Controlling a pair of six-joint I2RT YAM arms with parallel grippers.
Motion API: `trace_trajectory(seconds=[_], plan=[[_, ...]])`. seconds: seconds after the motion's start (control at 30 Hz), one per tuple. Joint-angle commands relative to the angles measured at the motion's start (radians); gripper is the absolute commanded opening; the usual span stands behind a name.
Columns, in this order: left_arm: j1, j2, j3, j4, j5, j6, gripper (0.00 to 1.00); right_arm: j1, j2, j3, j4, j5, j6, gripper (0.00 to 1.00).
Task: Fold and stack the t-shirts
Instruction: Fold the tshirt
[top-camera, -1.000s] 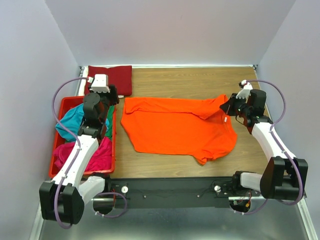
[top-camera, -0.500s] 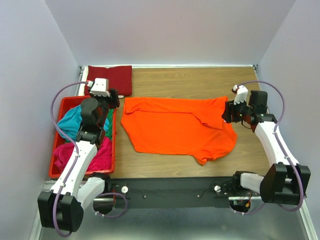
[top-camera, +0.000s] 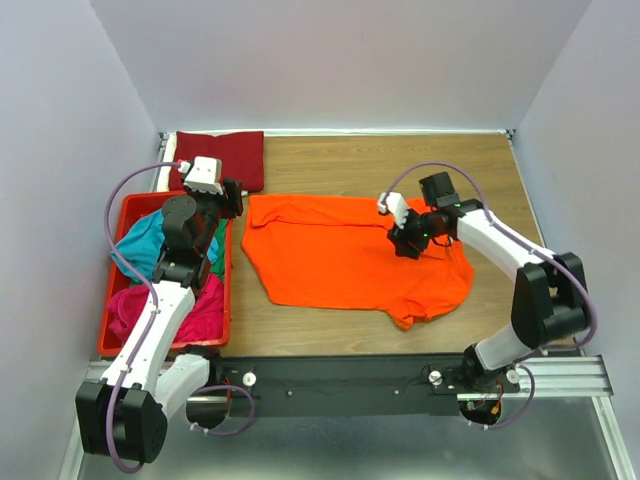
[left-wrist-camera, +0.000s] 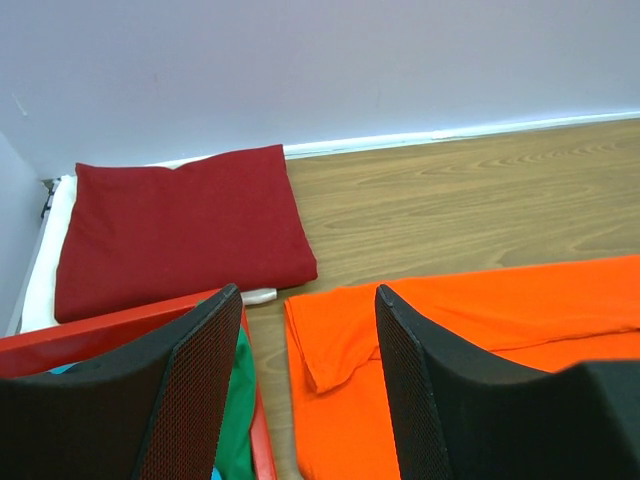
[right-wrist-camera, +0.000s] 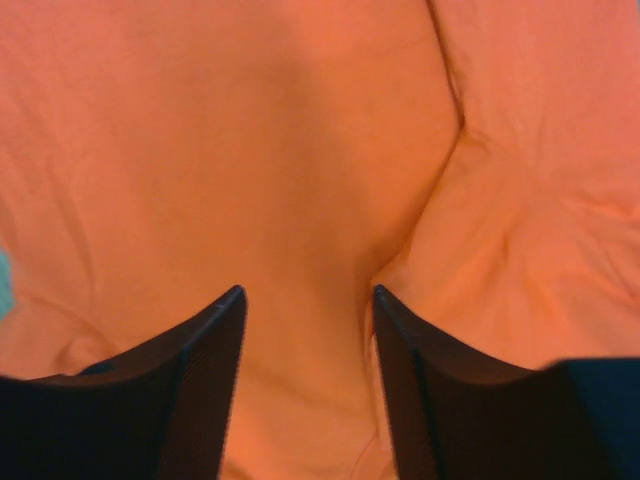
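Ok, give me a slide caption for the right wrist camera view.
Right claw, open, poised over the creased orange t-shirt that fills the view.

My 2 arms (top-camera: 160, 310) wear white shells with black joints, each trailing 1 lilac cable (top-camera: 109, 208), tipped with black textured fingers (left-wrist-camera: 195, 400).

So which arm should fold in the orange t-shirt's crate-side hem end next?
Likely left. The left gripper hangs open high up near that end of the orange t-shirt; the right gripper is open over the shirt's opposite half.
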Motion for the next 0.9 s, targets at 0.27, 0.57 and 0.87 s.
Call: trace_trajectory(seconds=[0.27, 0.57, 0.87], plan=[[-0.007, 0.004, 0.003, 0.016, 0.039, 0.004, 0.63, 0.116, 0.216, 0.145, 0.115, 0.39, 0.107, 0.54], [-0.007, -0.005, 0.001, 0.016, 0.041, 0.004, 0.63, 0.118, 0.287, 0.168, 0.123, 0.428, 0.133, 0.49], [-0.007, -0.004, 0.001, 0.016, 0.042, 0.004, 0.63, 0.119, 0.302, 0.2, 0.121, 0.413, 0.162, 0.12]])
